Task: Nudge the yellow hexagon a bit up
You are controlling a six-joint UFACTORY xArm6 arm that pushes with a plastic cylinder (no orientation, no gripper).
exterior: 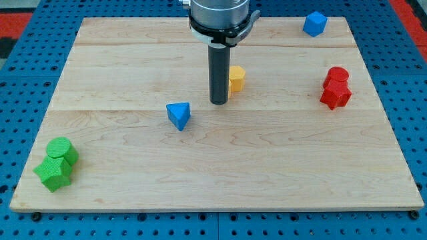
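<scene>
The yellow hexagon [237, 79] sits on the wooden board [213, 173] a little above its centre, partly hidden behind my dark rod. My tip [219, 102] rests on the board just to the lower left of the yellow hexagon, close to it or touching it; I cannot tell which.
A blue triangle [179, 115] lies to the lower left of my tip. A blue block [315, 24] is at the top right. Two red blocks [335, 87] touch at the right. Two green blocks [57, 164] touch at the bottom left.
</scene>
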